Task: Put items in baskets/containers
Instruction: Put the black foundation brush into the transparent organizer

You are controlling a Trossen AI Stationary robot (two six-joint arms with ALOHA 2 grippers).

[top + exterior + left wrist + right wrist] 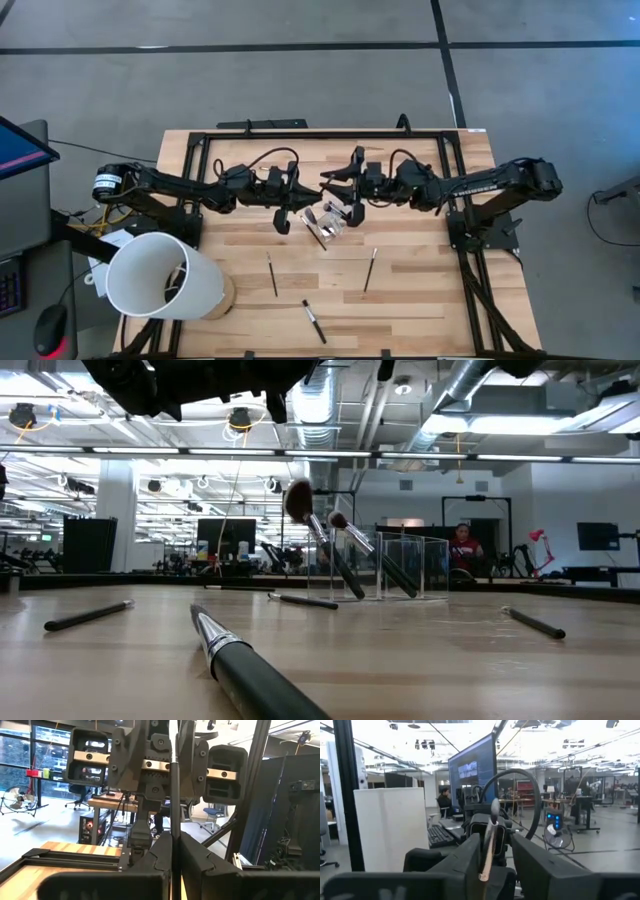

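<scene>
Thin dark brush (174, 800) stands upright, pinched in my left hand (284, 205). My right hand (340, 195) is closing around the same brush; clear plastic box (328, 222) lies just below both, frame centre.

Pale lettering is showing along the right arm (490, 185) behind its end effector, too small to read; no other text is reading clearly anywhere.
</scene>
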